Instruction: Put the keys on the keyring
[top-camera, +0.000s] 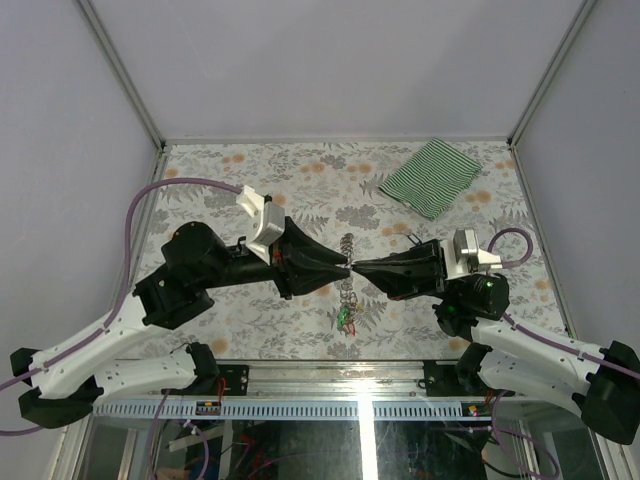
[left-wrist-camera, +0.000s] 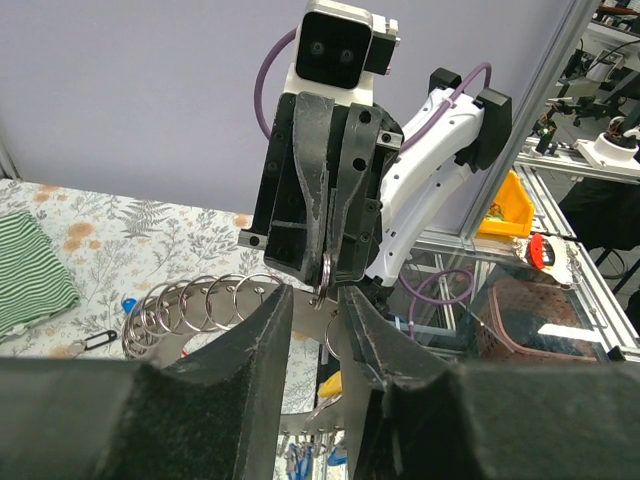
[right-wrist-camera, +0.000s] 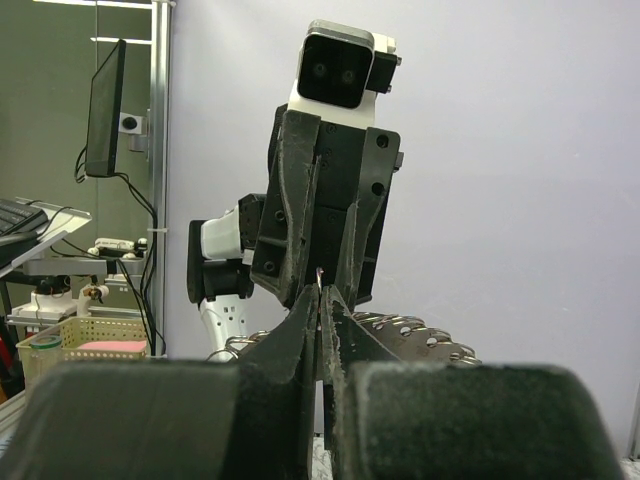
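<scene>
The keyring (top-camera: 347, 247) is a grey metal band hung with several split rings, held up off the table between both grippers, which meet tip to tip at the table's middle. My left gripper (top-camera: 346, 264) has its jaws a little apart, one on each side of the band (left-wrist-camera: 312, 322). My right gripper (top-camera: 357, 266) is shut on one small split ring (right-wrist-camera: 320, 277) at the band's edge. Keys with green and red tags (top-camera: 345, 320) hang from the keyring's near end. A yellow tag (left-wrist-camera: 336, 385) and a blue tag (left-wrist-camera: 128, 304) show in the left wrist view.
A green-striped cloth (top-camera: 432, 176) lies at the back right of the floral tabletop (top-camera: 250, 190). White walls with metal frame posts close in the back and both sides. A black clip (left-wrist-camera: 95, 340) lies on the table near the rings.
</scene>
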